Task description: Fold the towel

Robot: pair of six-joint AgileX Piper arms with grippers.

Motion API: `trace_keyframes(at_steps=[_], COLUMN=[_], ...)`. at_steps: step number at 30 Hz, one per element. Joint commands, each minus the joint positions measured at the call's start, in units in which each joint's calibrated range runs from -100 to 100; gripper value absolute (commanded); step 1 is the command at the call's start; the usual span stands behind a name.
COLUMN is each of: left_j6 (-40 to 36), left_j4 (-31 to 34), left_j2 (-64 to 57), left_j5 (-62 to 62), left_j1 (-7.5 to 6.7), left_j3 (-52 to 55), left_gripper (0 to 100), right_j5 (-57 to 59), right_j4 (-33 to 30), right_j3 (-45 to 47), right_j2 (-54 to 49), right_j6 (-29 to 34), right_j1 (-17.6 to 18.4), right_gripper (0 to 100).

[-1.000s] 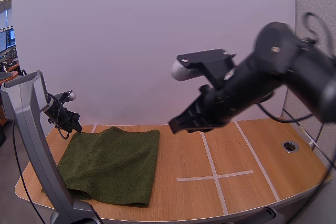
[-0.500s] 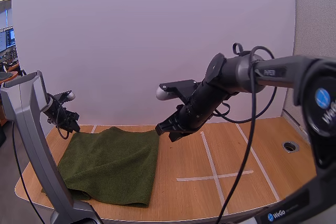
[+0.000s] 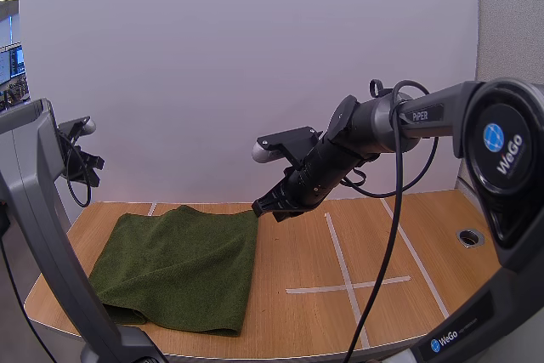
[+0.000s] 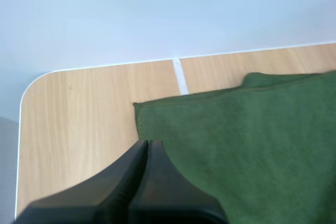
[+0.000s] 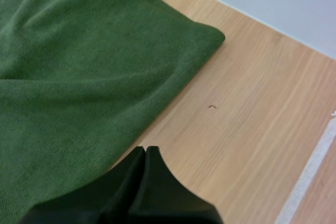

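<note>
High view: places the green towel flat on the tabletop's left half, long axis running near to far. Puts the right gripper just at its far right corner, fingers clenched together and empty. Hangs the left gripper above the far left corner, likewise clenched on nothing. Judges the right arm nearer; needs both released before pinching the far edge. Notes a white tape cross and a round hole well apart rightward; sees nothing in the way.
</note>
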Motion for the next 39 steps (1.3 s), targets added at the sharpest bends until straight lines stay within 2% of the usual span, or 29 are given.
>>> trace_keyframes(at_steps=[1, 8, 10, 12, 16, 26, 30, 39], left_j6=[2.4, 6.5, 7.6, 7.9, 9.6, 9.8, 9.8, 8.3], left_j4=[-2.3, -3.0, -3.5, -3.6, -3.3, -0.9, -1.1, -1.6], left_j2=[-4.3, -8.5, -8.5, -8.4, -8.4, -1.5, 2.6, 9.2], left_j5=[0.8, 0.8, 0.8, -3.4, -11.6, -28.3, -32.4, -32.0], left_j1=[0.07, 0.07, 0.0, -0.28, -1.7, -6.35, -6.71, -6.76], left_j3=[5.7, 17.3, 20.3, 21.9, 23.5, 23.4, 21.9, 16.8], left_gripper=[0, 0, 0, 0, 0, 0, 0, 0], right_j5=[3.2, 4.0, 3.8, 3.6, 3.0, -1.0, -3.7, -3.0], right_j4=[2.2, 2.4, 1.2, -1.5, -4.1, -4.9, -4.9, -3.8], right_j3=[0.0, 0.0, 0.0, 0.0, 0.0, 0.0, 0.0, -3.7], right_j2=[0.1, 0.1, 0.1, 0.3, 2.2, 12.3, 14.4, 18.0], right_j6=[-2.5, -2.1, -0.1, 1.9, 4.4, 4.2, 3.6, 3.5], right_j1=[0.8, 6.8, 9.0, 11.0, 13.5, 14.4, 14.4, 15.2], right_gripper=[0, 0, 0, 0, 0, 0, 0, 0])
